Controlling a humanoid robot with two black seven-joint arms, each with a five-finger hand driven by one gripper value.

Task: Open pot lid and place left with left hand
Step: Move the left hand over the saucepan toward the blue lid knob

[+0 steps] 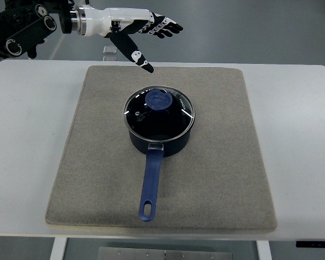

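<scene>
1. The pot is dark blue and stands upright on the mat's middle, its long blue handle toward the near edge.
2. The glass lid, with blue knob, sits closed on it.

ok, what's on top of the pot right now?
A glass lid with a blue knob sits on the pot. Through the glass the inside looks dark; contents cannot be told. The left hand hovers open beyond it, not touching.

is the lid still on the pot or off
On. The glass lid sits flat in the rim of the pot, blue knob up. The left hand hovers open behind it, touching nothing.
</scene>
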